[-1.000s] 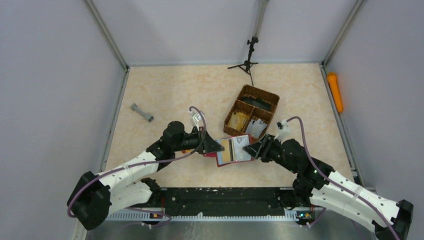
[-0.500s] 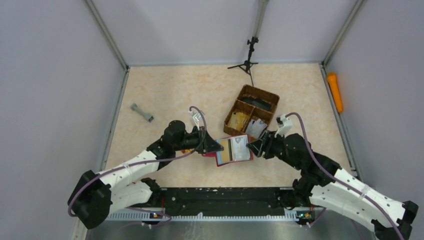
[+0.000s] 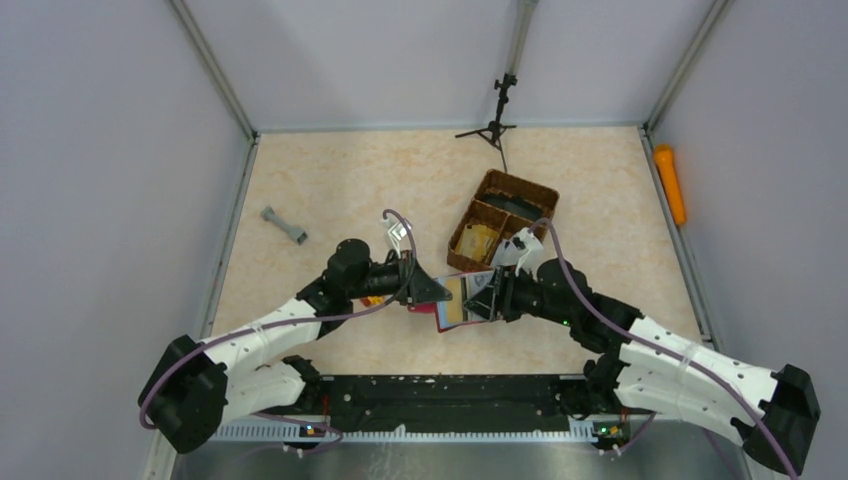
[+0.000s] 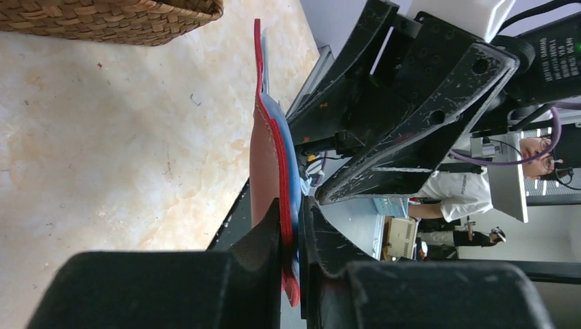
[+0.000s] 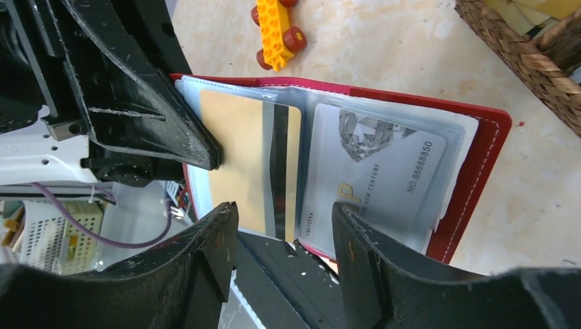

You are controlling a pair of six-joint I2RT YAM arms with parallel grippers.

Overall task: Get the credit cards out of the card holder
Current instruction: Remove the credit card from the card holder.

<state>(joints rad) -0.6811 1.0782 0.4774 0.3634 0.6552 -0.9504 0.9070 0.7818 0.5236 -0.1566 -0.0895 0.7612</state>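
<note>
Fingers of the left gripper [image 4: 291, 205] clamp one edge of the dark red flat folding card holder [image 5: 490, 137]; the right gripper [image 5: 284, 212] is partly open at its opposite side, just before the sleeved tan-gold card [image 5: 233, 157] and grey-silver card [image 5: 384, 171].

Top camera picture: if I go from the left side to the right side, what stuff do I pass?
Grey dumbbell-shaped piece → left gripper → card holder → orange cylinder by the right wall. The wicker basket and right gripper overlap the card holder, so I skipped them.
</note>
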